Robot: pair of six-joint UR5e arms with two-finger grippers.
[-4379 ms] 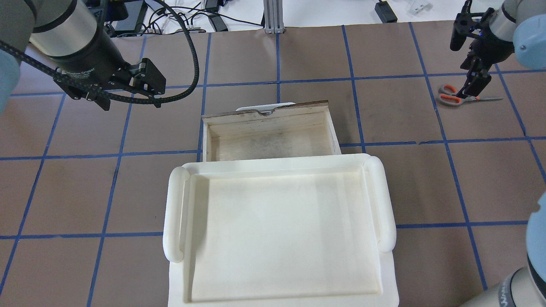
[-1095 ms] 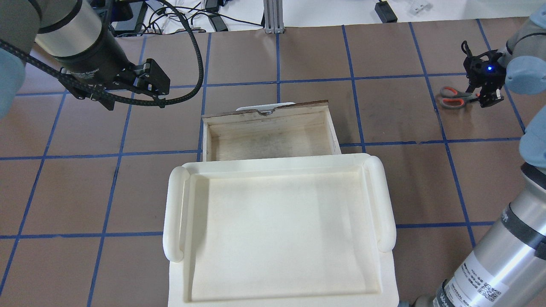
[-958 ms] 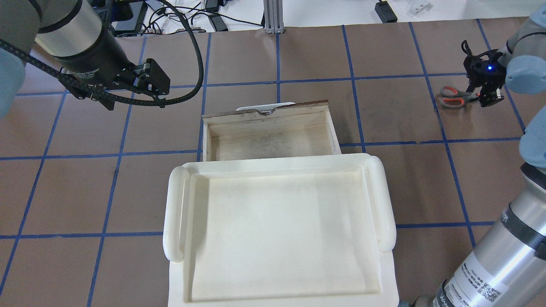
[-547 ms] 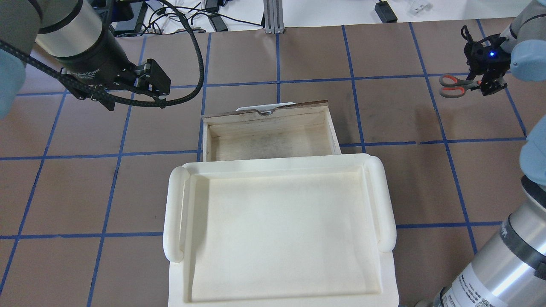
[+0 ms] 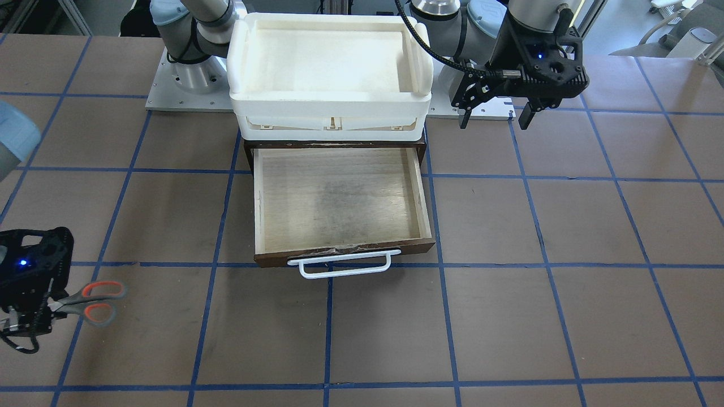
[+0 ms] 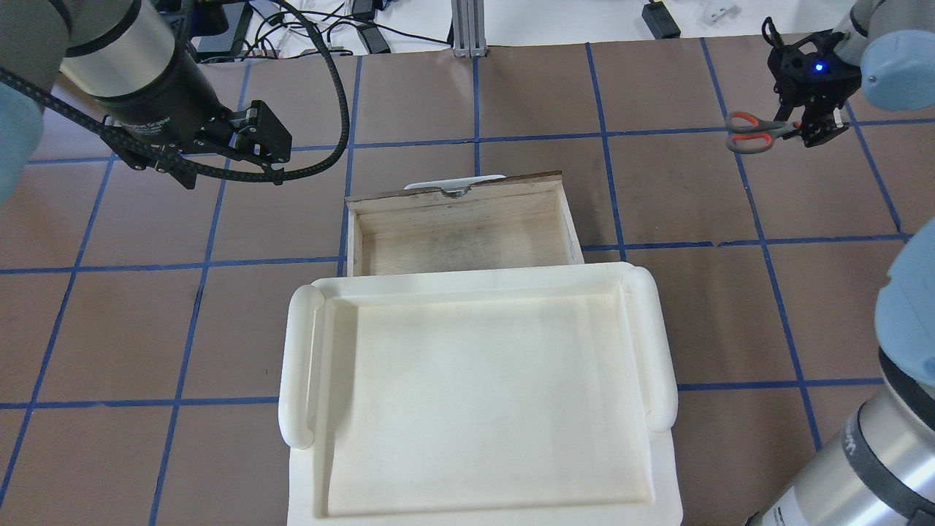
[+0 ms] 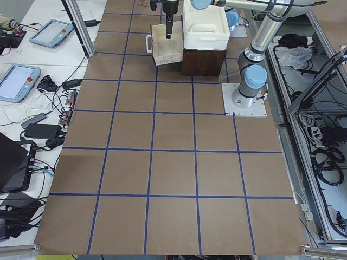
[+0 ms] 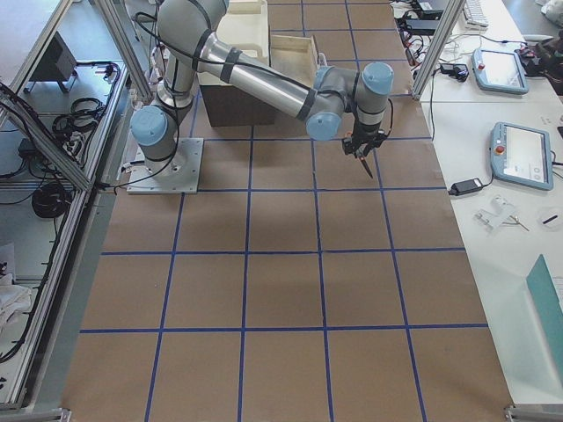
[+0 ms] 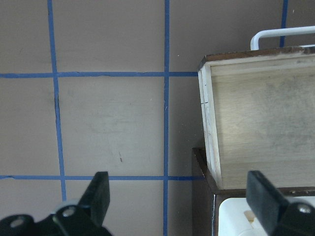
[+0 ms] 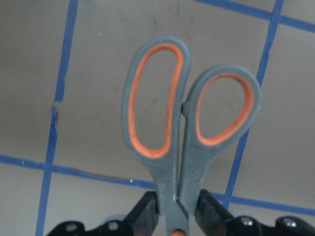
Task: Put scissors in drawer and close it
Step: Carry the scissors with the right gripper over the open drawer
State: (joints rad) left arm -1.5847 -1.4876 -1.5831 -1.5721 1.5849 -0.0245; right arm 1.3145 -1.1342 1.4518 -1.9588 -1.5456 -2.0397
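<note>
While the drawer (image 6: 467, 245) shows bare plywood, the right pincer (image 6: 809, 133), clamping the scissors (image 6: 751, 133), has carried them nearer it; the left pincer (image 5: 493, 116) stands open.

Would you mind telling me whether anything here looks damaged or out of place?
The drawer has a chipped, ragged top edge on its dark front, just above the white handle. Nothing else stands out.

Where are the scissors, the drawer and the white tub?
scissors (image 10: 170, 179): right wrist view, grey neck below loops.
drawer (image 5: 339, 195): front-facing view, plywood floor.
white tub (image 5: 328, 53): front-facing view, inner floor.
</note>
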